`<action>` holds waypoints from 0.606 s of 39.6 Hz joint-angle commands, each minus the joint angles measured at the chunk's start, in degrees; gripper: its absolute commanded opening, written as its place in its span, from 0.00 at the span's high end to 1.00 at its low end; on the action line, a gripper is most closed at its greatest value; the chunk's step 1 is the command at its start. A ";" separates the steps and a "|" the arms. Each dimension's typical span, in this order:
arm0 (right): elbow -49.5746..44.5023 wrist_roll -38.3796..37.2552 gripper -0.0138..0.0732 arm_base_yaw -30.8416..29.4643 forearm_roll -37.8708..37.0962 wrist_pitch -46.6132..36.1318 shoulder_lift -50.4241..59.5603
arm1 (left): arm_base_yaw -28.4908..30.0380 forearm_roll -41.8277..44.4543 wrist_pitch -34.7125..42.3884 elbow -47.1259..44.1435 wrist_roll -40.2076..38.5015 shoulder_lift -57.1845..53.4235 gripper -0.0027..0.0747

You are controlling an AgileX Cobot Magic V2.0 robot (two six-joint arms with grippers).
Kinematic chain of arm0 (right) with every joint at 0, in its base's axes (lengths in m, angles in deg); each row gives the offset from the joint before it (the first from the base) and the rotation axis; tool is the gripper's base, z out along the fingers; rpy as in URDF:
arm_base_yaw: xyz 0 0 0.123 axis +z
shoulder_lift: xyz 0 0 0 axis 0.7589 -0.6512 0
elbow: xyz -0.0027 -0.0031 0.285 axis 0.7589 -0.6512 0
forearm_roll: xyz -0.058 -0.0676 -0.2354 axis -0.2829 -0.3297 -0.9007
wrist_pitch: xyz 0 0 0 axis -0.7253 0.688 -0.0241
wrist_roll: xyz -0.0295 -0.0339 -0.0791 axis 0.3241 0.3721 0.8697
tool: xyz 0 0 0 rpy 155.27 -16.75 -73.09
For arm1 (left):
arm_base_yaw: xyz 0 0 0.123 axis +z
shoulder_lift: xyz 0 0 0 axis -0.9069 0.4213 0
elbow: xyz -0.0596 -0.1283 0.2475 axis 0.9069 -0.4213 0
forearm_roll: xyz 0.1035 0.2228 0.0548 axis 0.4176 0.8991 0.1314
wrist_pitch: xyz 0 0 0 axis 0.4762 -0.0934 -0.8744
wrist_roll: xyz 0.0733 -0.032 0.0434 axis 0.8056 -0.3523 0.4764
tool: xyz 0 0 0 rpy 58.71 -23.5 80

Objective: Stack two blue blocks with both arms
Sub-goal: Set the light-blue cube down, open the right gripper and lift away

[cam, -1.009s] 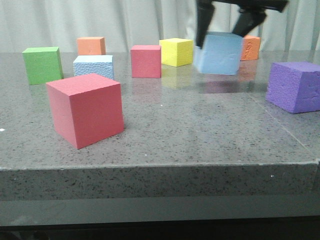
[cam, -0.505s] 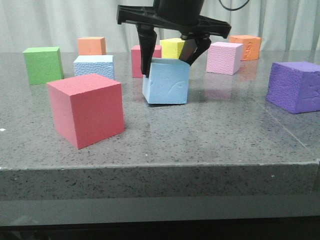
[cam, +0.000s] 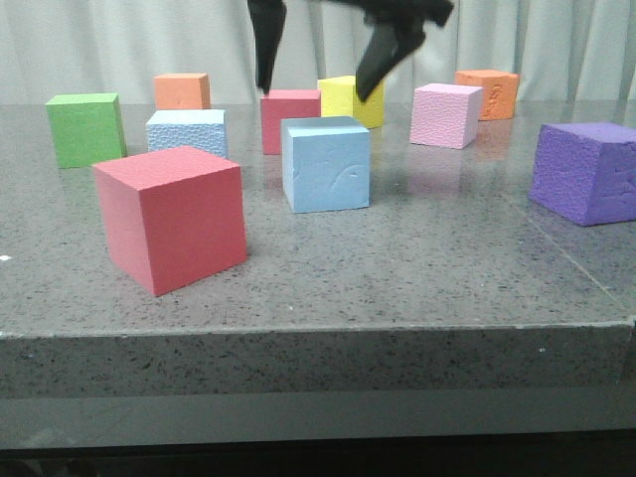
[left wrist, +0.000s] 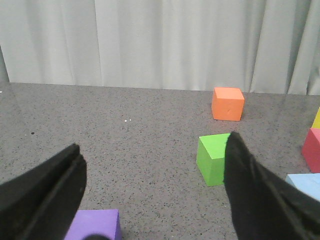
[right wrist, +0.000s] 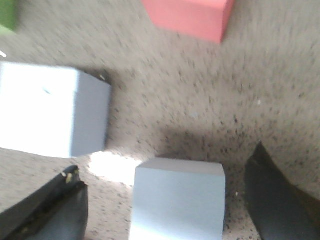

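Half a second earlier the right gripper (cam: pixel 320 70) clasped the smooth block (cam: pixel 326 164); it had since let go and risen, jaws spread and empty. That block sat mid-table, the bumpy block (cam: pixel 186 132) apart (probably awaiting the left gripper (left wrist: pixel 152 192), open, empty). A red cube (cam: pixel 171 218) stood nearby.

Robot test bench in a lab-type room, staged for block handling.
Speckled grey stone-look table (cam: pixel 417 268) with a thick front edge; plain pale pleated curtain (cam: pixel 129 40) hung right behind the table as a backdrop, also across the top of the left wrist view. On the table only plain foam cubes in assorted colours: big red cube (cam: pixel 171 219) near the table's front edge, green cube (cam: pixel 84 129) and orange cube (cam: pixel 181 90) toward the curtain, purple rough-faced cube (cam: pixel 586 173) at the right side. No household or shop goods.
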 commanded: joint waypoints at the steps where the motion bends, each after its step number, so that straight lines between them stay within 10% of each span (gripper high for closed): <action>1: 3.41 -0.09 0.11 0.01 0.00 -3.42 4.72 | 0.06 0.12 5.08 2.11 0.11 0.42 0.25; 13: 3.61 1.26 0.17 -0.05 0.06 -5.59 5.80 | 0.06 0.12 5.08 2.11 0.11 0.42 0.25; 24: 3.61 1.32 0.83 -0.39 0.00 -3.56 6.90 | 0.06 0.12 5.08 2.11 0.11 0.42 0.25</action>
